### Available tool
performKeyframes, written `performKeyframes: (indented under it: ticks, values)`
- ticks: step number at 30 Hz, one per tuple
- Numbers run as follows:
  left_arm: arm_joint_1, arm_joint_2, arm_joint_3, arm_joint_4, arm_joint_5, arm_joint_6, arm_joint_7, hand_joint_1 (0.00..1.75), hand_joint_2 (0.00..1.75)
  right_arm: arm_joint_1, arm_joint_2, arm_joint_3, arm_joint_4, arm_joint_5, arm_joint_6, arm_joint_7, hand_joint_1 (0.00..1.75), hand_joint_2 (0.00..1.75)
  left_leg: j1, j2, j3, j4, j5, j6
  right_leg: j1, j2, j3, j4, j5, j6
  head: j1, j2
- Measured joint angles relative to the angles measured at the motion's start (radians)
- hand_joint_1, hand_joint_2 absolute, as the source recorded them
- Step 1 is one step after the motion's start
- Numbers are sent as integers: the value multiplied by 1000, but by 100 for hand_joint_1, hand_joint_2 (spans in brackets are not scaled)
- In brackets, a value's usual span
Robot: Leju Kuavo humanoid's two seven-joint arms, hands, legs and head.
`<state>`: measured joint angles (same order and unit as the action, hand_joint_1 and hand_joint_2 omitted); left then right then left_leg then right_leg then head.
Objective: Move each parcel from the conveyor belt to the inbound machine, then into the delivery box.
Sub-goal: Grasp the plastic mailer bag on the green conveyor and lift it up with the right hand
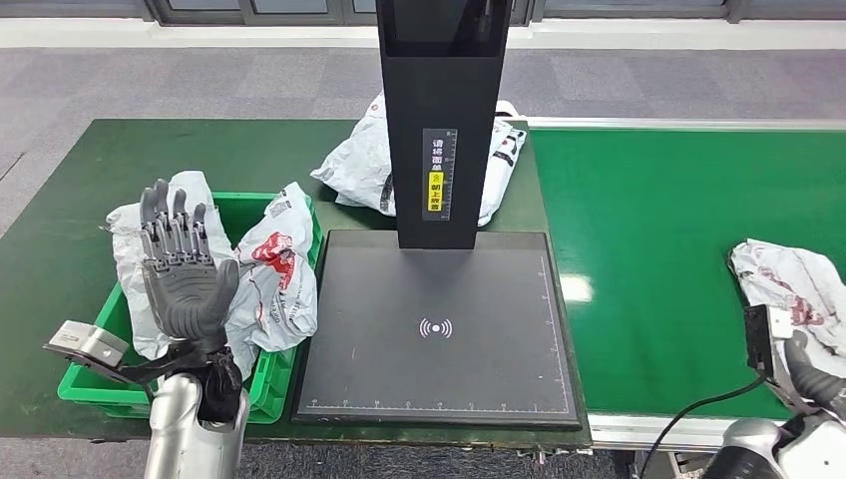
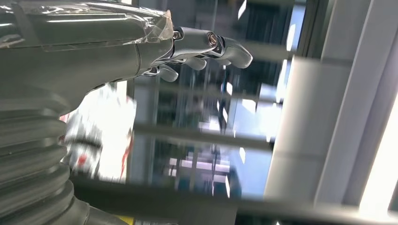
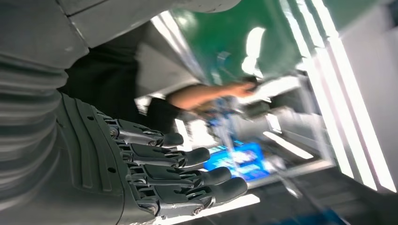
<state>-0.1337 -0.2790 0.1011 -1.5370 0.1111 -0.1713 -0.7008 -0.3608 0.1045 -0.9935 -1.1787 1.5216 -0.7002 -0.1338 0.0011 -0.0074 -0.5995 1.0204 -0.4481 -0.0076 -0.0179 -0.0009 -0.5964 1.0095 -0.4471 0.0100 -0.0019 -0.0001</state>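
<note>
Parcels are in three places. Two white parcels with red print [image 1: 269,274] lie in the green delivery box [image 1: 100,384], which stands on the dark green worktop [image 1: 60,249] just beside the inbound machine [image 1: 439,329]. Another white parcel [image 1: 359,165] lies on the worktop behind the black post [image 1: 442,120] of the machine, partly hidden by it. One more crumpled parcel [image 1: 788,284] lies on the bright green conveyor belt [image 1: 658,230], near its right edge.

My left hand [image 1: 183,274] is raised above the delivery box with its back facing me and the fingers straight and spread; it holds nothing. In the left wrist view, the fingers [image 2: 220,47] are also stretched out with nothing between them.

My right hand [image 1: 813,374] is low, at the near edge of the conveyor belt, close to the crumpled parcel. In the right wrist view, its dark fingers [image 3: 187,173] lie side by side, almost straight, and nothing is in them. The flat plate of the machine carries a white signal mark [image 1: 435,327].
</note>
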Motion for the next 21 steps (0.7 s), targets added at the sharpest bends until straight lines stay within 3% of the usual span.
performKeyframes:
  ticks: [6,11,21]
  values:
    - [16,0,-33,3,-21,-27,0,0,175,0,-69,15,128,5,0,53,0,175,0,0,0,0,1,0,0,0,0,0,0,0,0,0]
    - [19,0,-38,3,-30,-36,6,0,175,-2,-111,48,229,5,0,166,0,175,0,0,0,0,1,0,0,0,1,0,0,0,0,0]
    - [20,0,-43,15,-48,-47,17,0,175,-50,-161,81,415,5,0,199,0,175,0,0,-1,0,1,1,0,-1,1,0,0,0,0,0]
